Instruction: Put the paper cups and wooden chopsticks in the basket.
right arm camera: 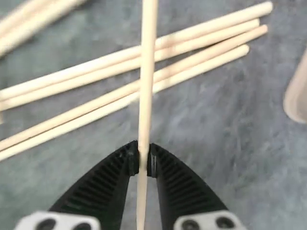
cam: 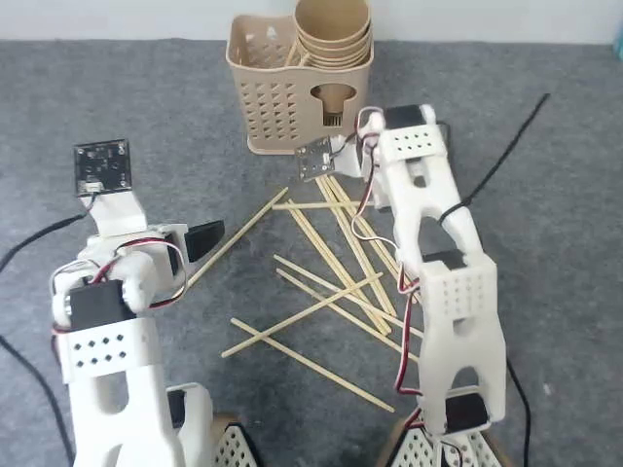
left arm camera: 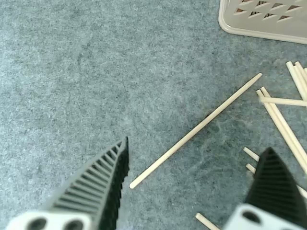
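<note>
A beige basket [cam: 282,97] stands at the far side of the grey carpet with a stack of paper cups [cam: 334,34] inside it. Several wooden chopsticks [cam: 336,263] lie scattered between the arms. My right gripper [right arm camera: 143,160] is shut on one chopstick [right arm camera: 147,72], held just above a row of several others [right arm camera: 120,81], close in front of the basket [right arm camera: 297,93]. The right arm [cam: 419,175] stretches toward the basket. My left gripper [left arm camera: 197,144] is open above the carpet, and a single chopstick [left arm camera: 196,129] lies slantwise below the gap between its fingers.
The left arm [cam: 117,292] sits at the near left with its black finger [cam: 204,237] pointing toward the chopstick pile. A black cable [cam: 506,146] trails across the carpet on the right. A corner of the basket [left arm camera: 264,21] is ahead of the left gripper.
</note>
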Available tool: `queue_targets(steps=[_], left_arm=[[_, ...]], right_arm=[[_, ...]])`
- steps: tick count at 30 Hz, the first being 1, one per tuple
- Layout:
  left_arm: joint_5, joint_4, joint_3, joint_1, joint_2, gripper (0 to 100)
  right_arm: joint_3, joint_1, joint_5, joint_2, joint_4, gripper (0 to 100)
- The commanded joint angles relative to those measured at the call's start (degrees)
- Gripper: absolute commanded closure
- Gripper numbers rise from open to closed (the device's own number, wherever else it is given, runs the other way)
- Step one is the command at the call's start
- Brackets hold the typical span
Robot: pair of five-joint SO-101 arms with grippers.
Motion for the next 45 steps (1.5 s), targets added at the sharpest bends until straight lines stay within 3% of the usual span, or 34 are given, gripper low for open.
queue_targets(steps=[1,6,11,18,22,28,33,39,45], left_arm=[[1.1,-1.4,-0.1,-0.3,-1.8,61],[1.1,-1.7,0.5,-0.3,-1.8,61],[1.2,-4.1,1.9,-0.3,-1.5,61],[1.3,-4.0,2.0,-0.3,-1.5,61],[1.3,-4.2,2.7,-0.3,-1.5,61],[1.3,-4.3,3.1,-0.1,-1.5,61],[1.3,-4.3,3.1,-0.1,-1.5,61],[1.3,-4.3,3.2,-0.1,-1.5,61],[1.3,-4.3,3.9,0.0,-1.5,61]], right_arm=[[-1.3,0.6,-4.5,-11.5,4.4,98.9],[-1.1,-1.1,-10.7,-22.6,6.5,98.9],[-1.2,-5.3,-22.8,-33.3,5.1,99.0],[-1.1,-9.6,-52.2,-40.3,-12.4,99.0],[-1.1,-9.8,-64.1,-40.7,-22.8,99.0],[-1.1,-12.5,-64.6,-37.6,-36.3,99.0],[-1.1,-14.2,-64.4,-33.4,-41.3,99.0],[-1.1,-14.0,-65.1,-22.1,-57.5,99.0],[-1.3,-12.9,-79.3,-12.7,-79.2,99.0]])
